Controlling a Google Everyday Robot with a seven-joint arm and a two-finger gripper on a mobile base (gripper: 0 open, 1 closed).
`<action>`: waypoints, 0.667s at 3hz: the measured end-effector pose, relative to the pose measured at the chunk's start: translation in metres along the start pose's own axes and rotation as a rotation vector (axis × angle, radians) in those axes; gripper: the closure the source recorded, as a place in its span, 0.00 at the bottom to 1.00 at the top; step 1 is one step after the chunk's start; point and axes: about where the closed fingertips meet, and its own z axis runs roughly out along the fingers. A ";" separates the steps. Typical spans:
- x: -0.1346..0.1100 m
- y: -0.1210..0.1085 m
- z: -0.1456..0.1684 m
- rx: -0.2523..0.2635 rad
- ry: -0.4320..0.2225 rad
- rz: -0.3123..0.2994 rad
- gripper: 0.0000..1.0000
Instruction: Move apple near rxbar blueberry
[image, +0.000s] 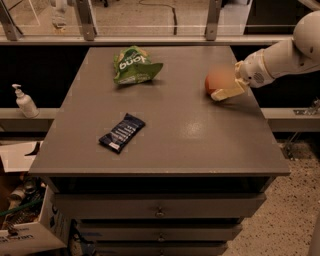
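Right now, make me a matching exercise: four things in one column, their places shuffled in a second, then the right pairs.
1 apple
2 rxbar blueberry
3 green chip bag
4 gripper

A front left of the table
B far right of the table
C reaching in from the right, beside the apple
D far side, left of centre

Pairs: 1-B, 2-A, 3-D, 4-C.
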 end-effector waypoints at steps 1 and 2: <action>-0.003 0.002 -0.002 -0.007 -0.019 0.001 0.61; -0.022 0.018 -0.007 -0.045 -0.052 -0.006 0.85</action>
